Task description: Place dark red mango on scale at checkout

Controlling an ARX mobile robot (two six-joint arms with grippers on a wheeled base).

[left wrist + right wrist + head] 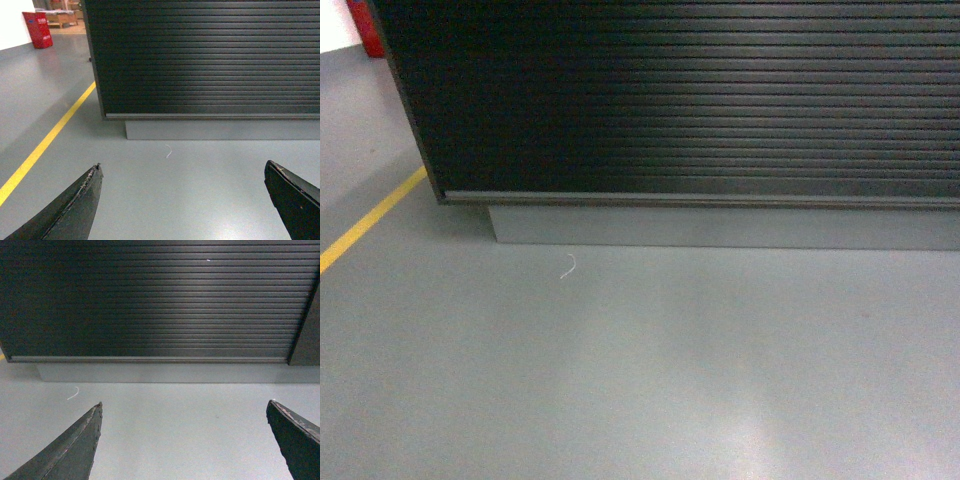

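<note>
Grippers: left gripper (182,197) and right gripper (185,437) both hang low with fingers spread wide and nothing between them — each wrist view shows only bare floor in the gap, so neither arm carries anything.
Arm posture: both wrists point forward and slightly down at the counter's foot, which looks like a tucked travelling pose rather than a reach; in the head view no arm shows at all.
Floor: grey floor (640,380) fills the near ground, smooth, with a soft glare patch; a thin white scrap (569,267) lies on it just short of the plinth.
Yellow line: yellow line (47,140) runs diagonally along the left, past the counter's corner — probably an aisle marking, and the robot stands on the counter side of it.
Checkout: checkout (700,100) stands straight ahead, its dark ribbed front set on a recessed grey plinth (720,228); only the front face is seen, the top lies above every view.
Dark red mango: not visible in any view; its whereabouts cannot be told.
Scale: not visible either — if it sits on the counter top, the cameras look too low to catch it.
Far corner: red bin (38,29) stands well beyond the counter's left corner, near some wooden furniture too small to make out.
Stage: my judgement is that the task has hardly begun, since the fruit is neither held nor found.
</note>
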